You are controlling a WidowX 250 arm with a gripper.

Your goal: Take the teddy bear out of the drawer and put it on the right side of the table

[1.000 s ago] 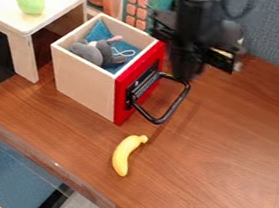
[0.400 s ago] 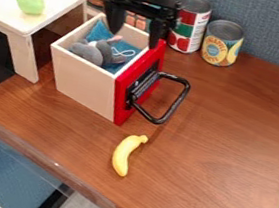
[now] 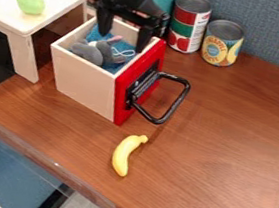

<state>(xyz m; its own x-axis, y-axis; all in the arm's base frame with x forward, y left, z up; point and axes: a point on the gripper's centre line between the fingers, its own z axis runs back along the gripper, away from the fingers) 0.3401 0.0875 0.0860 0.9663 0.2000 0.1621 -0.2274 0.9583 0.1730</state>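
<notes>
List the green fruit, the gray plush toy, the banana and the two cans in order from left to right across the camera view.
Green fruit → gray plush toy → banana → red-and-green can → yellow-labelled can

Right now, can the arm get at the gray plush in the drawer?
Probably yes: the tool hangs open over the drawer, whose top is uncovered. The plush lies nearer the camera, so it likely needs a small shift.
</notes>
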